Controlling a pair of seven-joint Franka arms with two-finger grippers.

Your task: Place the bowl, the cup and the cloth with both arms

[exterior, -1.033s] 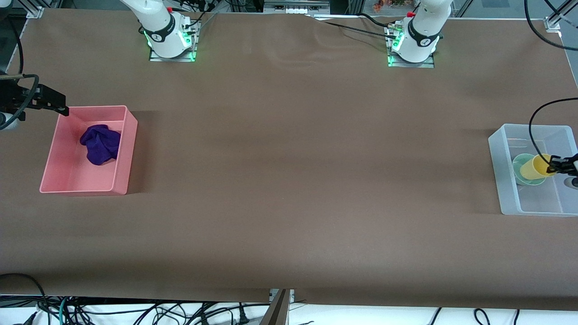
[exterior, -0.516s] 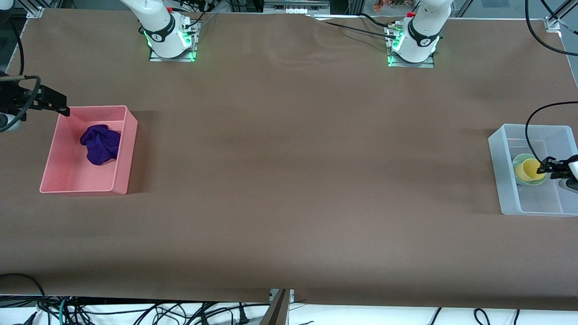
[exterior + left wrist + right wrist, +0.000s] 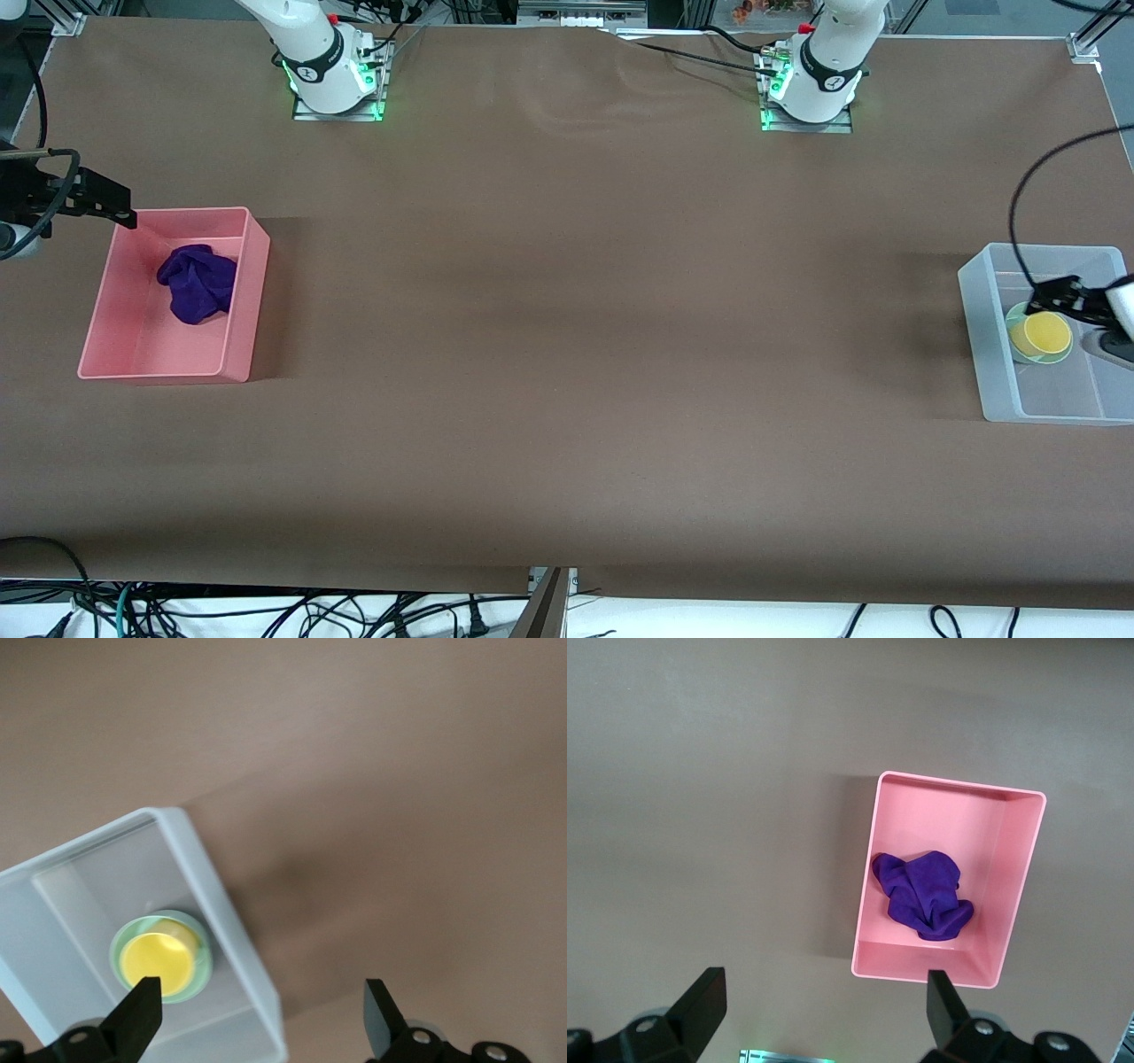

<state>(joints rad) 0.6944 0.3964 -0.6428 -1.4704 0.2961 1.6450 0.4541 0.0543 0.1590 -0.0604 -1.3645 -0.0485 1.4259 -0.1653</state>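
Note:
The yellow cup [image 3: 1045, 334] stands upright inside the mint-green bowl [image 3: 1014, 318] in a translucent bin [image 3: 979, 328] at the left arm's end of the table. My left gripper [image 3: 1059, 292] hangs open and empty above that bin. The left wrist view shows the cup [image 3: 158, 962] in the bowl [image 3: 205, 955] and the open left gripper [image 3: 259, 997]. The purple cloth [image 3: 197, 283] lies rumpled in a pink bin [image 3: 142, 346] at the right arm's end. My right gripper [image 3: 120, 209] waits open and empty, high up beside that bin's corner. The right wrist view shows the cloth [image 3: 924, 895] and the right gripper [image 3: 824, 992].
Both bins sit near the two ends of the brown table. The pink bin [image 3: 1010, 877] holds only the cloth. The translucent bin's wall [image 3: 221, 912] lies under my left gripper's span. Black cables loop above the left gripper.
My left gripper has let go of the yellow cup, which went from tilted in its grip to standing in the bowl, and has lifted off. The right arm has not moved.

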